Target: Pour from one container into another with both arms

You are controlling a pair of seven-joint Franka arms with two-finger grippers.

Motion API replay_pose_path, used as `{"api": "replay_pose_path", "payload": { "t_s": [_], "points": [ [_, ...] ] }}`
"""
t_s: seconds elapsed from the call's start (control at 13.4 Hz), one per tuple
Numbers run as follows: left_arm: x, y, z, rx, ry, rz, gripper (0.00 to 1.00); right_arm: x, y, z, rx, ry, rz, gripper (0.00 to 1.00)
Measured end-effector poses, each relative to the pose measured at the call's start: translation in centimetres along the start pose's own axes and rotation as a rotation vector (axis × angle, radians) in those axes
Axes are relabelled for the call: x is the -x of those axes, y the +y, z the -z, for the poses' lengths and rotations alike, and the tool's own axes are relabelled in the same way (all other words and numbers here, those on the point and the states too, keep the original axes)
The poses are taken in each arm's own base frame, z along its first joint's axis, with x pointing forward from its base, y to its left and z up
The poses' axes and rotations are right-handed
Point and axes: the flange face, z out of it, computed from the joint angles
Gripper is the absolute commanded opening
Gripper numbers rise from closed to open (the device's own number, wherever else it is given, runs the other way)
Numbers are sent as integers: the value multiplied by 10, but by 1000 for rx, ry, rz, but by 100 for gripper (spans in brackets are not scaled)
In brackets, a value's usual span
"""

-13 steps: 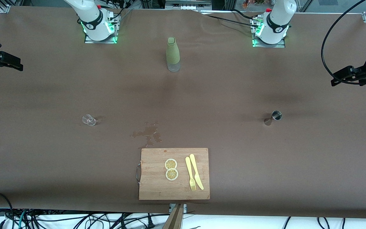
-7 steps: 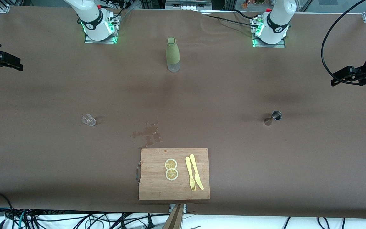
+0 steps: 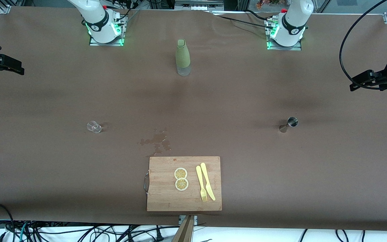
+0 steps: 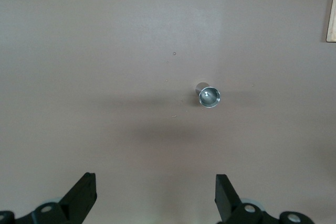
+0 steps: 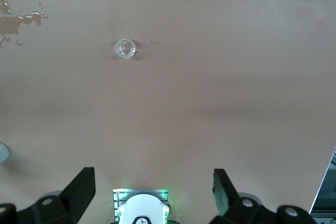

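Observation:
A small clear glass (image 3: 94, 126) (image 5: 125, 49) stands toward the right arm's end of the table. A steel jigger (image 3: 289, 123) (image 4: 208, 95) stands toward the left arm's end. A green bottle (image 3: 182, 57) with a clear base is upright between the two arm bases. My right gripper (image 3: 18, 69) (image 5: 152, 192) hangs open and empty high over the right arm's end of the table. My left gripper (image 3: 354, 86) (image 4: 155, 198) hangs open and empty over the left arm's end, well off the jigger.
A wooden cutting board (image 3: 161, 198) at the table's near edge carries two lemon slices (image 3: 181, 178), a yellow fork (image 3: 201, 183) and a yellow knife (image 3: 207, 180). A wet spill (image 3: 156, 139) (image 5: 21, 17) lies just beside the board, between glass and jigger.

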Motion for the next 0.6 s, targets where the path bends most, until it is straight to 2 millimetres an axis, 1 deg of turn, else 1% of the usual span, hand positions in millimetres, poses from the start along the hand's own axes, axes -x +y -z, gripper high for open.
{"api": "replay_pose_path", "payload": {
  "t_s": [0.15,0.37,0.45,0.6],
  "points": [
    [0,0,0,0,0,0,100,0,0,-1,1,-2,0,100],
    [0,0,0,0,-1,0,100,-8,0,-11,3,-24,-1,100],
    [0,0,0,0,-1,0,100,-11,3,-15,5,-32,-6,100],
    [0,0,-1,0,-2,1,100,-14,14,-22,2,-47,-26,100]
  ]
}}
